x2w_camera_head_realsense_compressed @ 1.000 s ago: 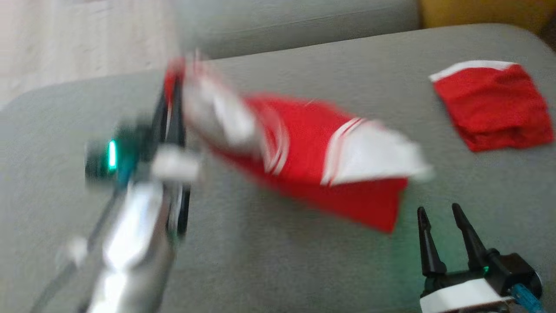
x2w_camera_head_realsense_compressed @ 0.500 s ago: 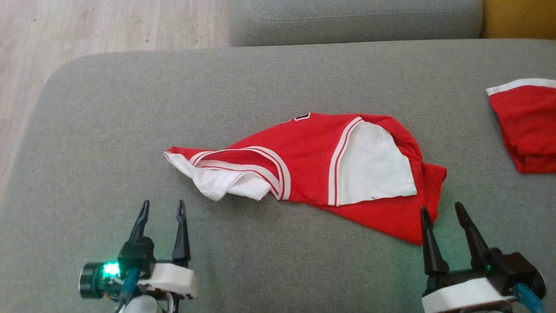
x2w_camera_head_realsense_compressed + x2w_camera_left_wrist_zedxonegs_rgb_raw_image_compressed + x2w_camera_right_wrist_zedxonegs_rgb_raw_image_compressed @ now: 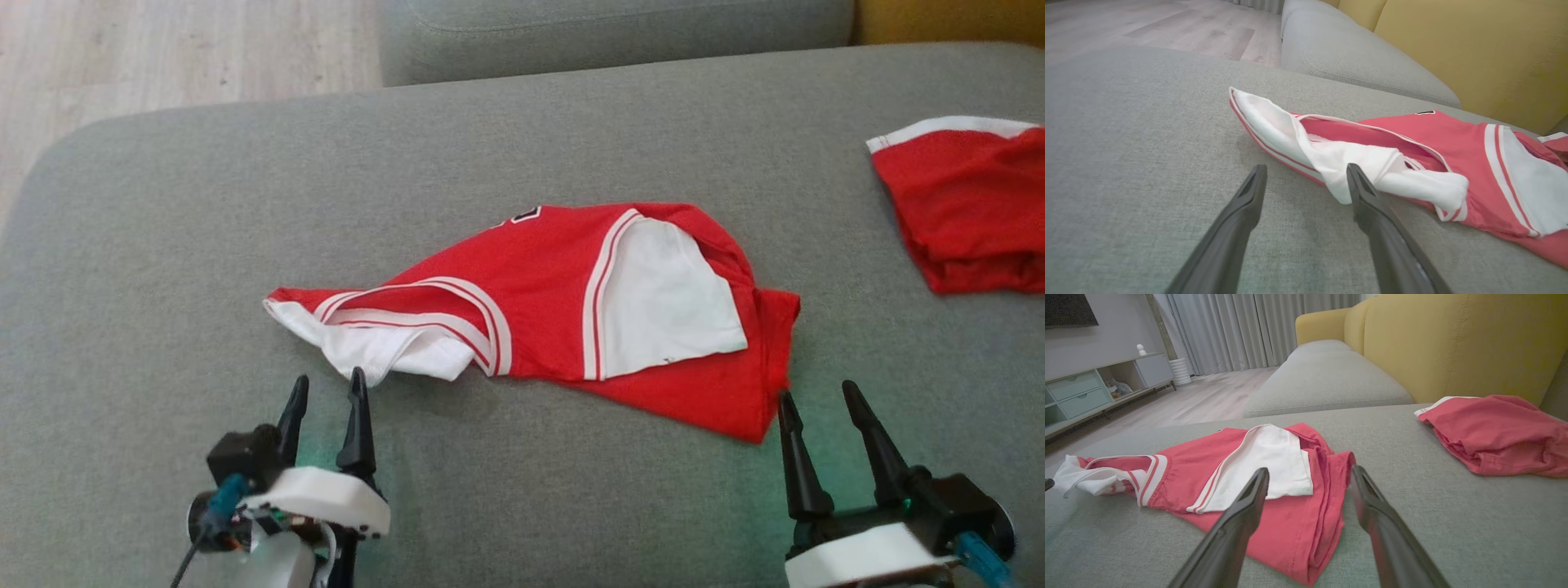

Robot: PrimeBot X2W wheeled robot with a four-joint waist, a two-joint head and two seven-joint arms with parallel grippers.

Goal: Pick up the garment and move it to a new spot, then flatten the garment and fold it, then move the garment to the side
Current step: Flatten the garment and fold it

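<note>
Viewed from my remote console, the robot's left end effector (image 3: 329, 377) has two long black fingers (image 3: 357, 425) tapering to blunt points, seated in a smooth white shell (image 3: 322, 498). A boxy black module (image 3: 241, 457) sits beside the shell, with a blue cable (image 3: 224, 498) and thin loose wires beneath, ahead of a pale silvery forearm (image 3: 273, 563). My right end effector (image 3: 817, 390) matches it, with matte black fingers and a white shell. Its rounded black housing (image 3: 967, 510) bears a small green light (image 3: 908, 505) and a ribbed blue lead (image 3: 984, 559).
</note>
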